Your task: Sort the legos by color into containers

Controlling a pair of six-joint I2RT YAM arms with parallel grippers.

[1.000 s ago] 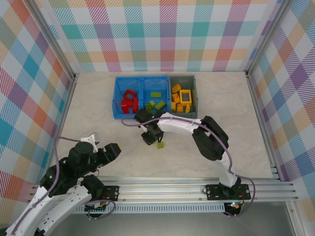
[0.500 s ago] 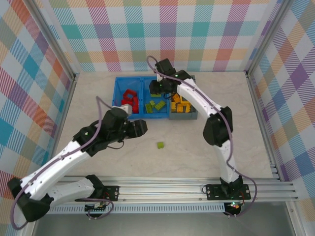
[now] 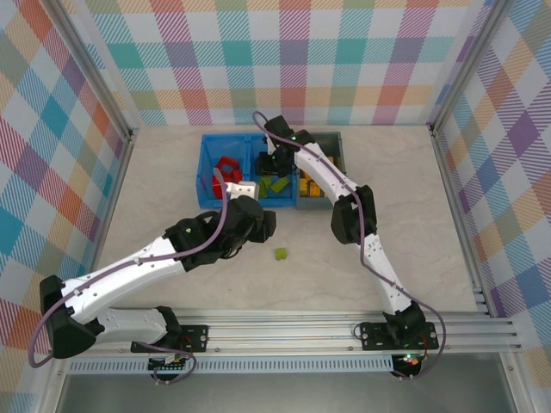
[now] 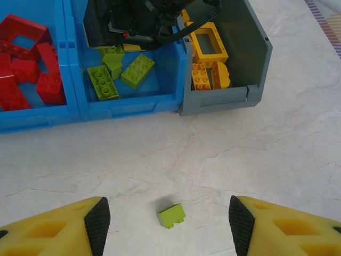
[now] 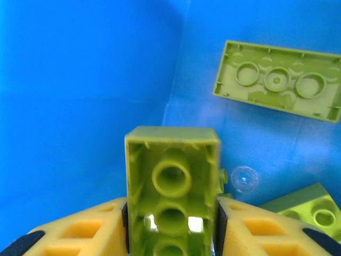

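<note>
Red bricks (image 4: 24,64) lie in the blue bin's (image 4: 72,58) left compartment, upper left. The left gripper (image 4: 167,226), jaws apart, hangs above a loose lime brick (image 4: 171,215) on the table (image 4: 277,149), lower centre. The right gripper (image 5: 171,224) clamps another lime brick (image 5: 171,176) over the bin's right compartment. The grey bin (image 4: 256,53) holds yellow-orange bricks (image 4: 205,45).

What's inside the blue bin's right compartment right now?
Lime green bricks lie loose on its floor, and the right gripper holds another green brick inside it. The right arm covers the back of the compartment.
</note>
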